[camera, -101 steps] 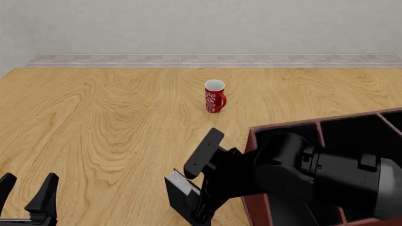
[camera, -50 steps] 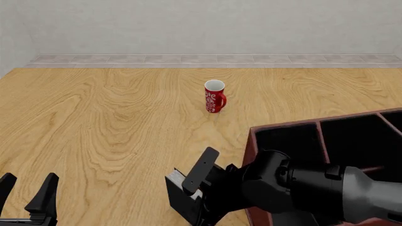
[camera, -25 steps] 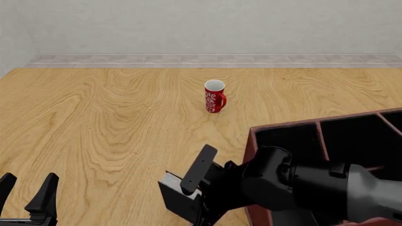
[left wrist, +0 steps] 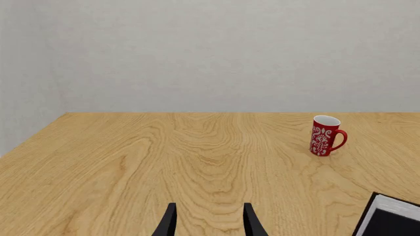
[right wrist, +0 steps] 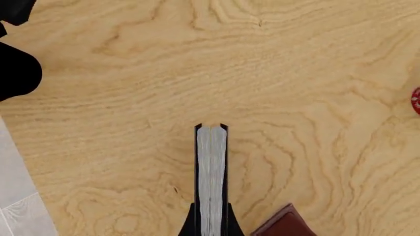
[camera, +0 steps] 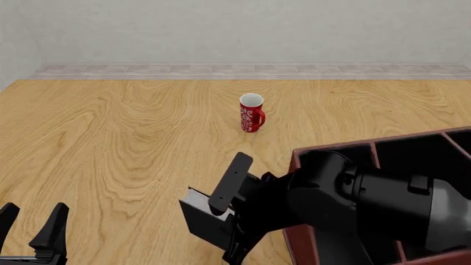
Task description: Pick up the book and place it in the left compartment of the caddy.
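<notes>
Right hand (right wrist: 210, 227) clamped on book (camera: 207, 219), upright at caddy's (camera: 305, 243) nine o'clock. Lift yours clear of wall before swinging over left compartment (camera: 332, 160). Left hand (left wrist: 208, 223) apart, idle.

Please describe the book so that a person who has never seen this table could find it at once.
Start at the big red-brown caddy at the near right of the wooden table. Just left of its near corner, the right gripper is shut on the book. It is black with white page edges, unlike the red patterned mug standing farther back.
</notes>
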`<state>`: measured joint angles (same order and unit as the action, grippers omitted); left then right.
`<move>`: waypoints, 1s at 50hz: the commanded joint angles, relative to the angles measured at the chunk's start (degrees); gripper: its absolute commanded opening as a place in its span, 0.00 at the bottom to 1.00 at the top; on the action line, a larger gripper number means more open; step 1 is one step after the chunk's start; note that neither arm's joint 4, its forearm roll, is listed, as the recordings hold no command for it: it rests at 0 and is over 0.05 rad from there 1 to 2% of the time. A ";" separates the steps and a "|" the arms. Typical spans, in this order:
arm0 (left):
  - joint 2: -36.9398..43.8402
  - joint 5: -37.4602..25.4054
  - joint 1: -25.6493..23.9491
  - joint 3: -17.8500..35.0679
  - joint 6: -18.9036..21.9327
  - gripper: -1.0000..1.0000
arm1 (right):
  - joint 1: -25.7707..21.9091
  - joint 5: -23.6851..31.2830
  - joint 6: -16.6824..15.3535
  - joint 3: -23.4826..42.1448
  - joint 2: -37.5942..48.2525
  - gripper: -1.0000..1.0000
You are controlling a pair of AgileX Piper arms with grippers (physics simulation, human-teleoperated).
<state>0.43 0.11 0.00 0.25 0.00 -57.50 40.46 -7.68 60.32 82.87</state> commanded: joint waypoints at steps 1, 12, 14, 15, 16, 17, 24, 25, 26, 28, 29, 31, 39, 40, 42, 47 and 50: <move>0.00 0.00 0.00 0.00 0.00 1.00 | 0.64 1.96 -0.23 2.82 -1.16 0.00; 0.00 0.00 0.00 0.00 0.00 1.00 | 0.94 5.15 -0.50 6.21 -2.18 0.00; 0.00 0.00 0.00 0.00 0.00 1.00 | 1.49 5.33 -0.99 6.45 -2.28 0.00; 0.00 0.00 0.00 0.00 0.00 1.00 | 1.74 5.73 -0.88 6.88 -2.43 0.00; 0.00 0.00 0.00 0.00 0.00 1.00 | 1.99 6.05 -0.80 7.17 -2.57 0.00; 0.00 0.00 0.00 0.00 0.00 1.00 | 2.10 6.33 -1.11 7.34 -2.79 0.00; 0.00 0.00 0.00 0.00 0.00 1.00 | 3.56 8.94 -1.84 9.87 -4.00 0.00; 0.00 0.00 0.00 0.00 0.00 1.00 | 3.66 9.33 -2.06 10.23 -4.16 0.00; 0.00 0.00 0.00 0.00 0.00 1.00 | 3.53 9.80 -1.94 10.77 -4.25 0.00; 0.00 0.00 0.00 0.00 0.00 1.00 | 3.95 10.59 -2.57 11.94 -4.46 0.00; 0.00 0.00 0.00 0.00 0.00 1.00 | 3.68 11.19 -2.16 12.62 -4.52 0.00; 0.00 0.00 0.00 0.00 0.00 1.00 | 3.79 11.49 -2.37 13.02 -4.58 0.00; 0.00 0.00 0.00 0.00 0.00 1.00 | 4.67 14.48 -2.92 16.91 -5.31 0.00; 0.00 0.00 0.00 0.00 0.00 1.00 | 4.89 14.72 -3.07 17.15 -5.50 0.00; 0.00 0.00 0.00 0.00 0.00 1.00 | 4.92 15.31 -2.58 17.81 -5.86 0.00; 0.00 0.00 0.00 0.00 0.00 1.00 | 4.82 16.48 -2.15 18.53 -6.46 0.00; 0.00 0.00 0.00 0.00 0.00 1.00 | 4.98 17.16 -1.56 19.44 -6.58 0.00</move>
<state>0.43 0.11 0.00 0.25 0.00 -52.98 55.07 -11.05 76.35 77.56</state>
